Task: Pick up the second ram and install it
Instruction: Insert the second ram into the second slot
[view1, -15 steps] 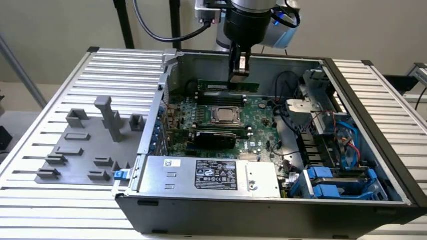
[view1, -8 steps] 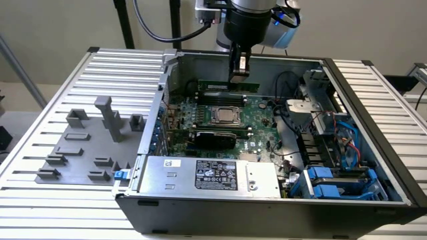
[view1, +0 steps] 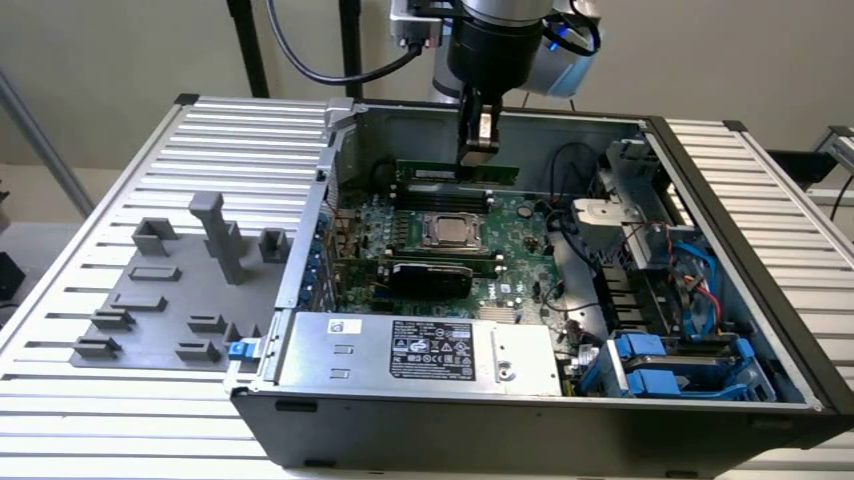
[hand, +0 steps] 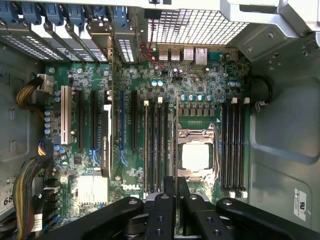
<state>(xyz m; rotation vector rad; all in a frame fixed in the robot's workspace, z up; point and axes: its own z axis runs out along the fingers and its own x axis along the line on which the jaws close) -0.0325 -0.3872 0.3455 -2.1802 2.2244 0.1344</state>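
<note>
fingers: two black metal fingers pinched close together, clamped on the thin board between them
gripper: black two-finger gripper hangs straight down inside the case, gripping the stick on its upper edge, near mid-length
task thing: the second ram, a long narrow green circuit-board stick, is held level and edge-down in the fingers; it sticks out further to the exterior view's left of them than to the right
below the stick: bank of long black memory slots just beneath it; touching or apart, can't tell
wrist check: black slots with white end latches run lengthways just beside the finger line
step: looks like the install, stick over the slot bank, not visibly seated
doing it well: judgement only. Keep the stick level and parallel to the slot, line up both ends with the latches, press straight down, no twist, so the thin board doesn't flex
neighbour: silver square CPU socket with metal frame just beside the slot bank, on the near side
further out: green motherboard under it all; larger black expansion card beyond the socket
outermost: open dark grey computer case; grey plastic fixture blocks outside it, at the exterior view's left, well apart from the gripper
</note>
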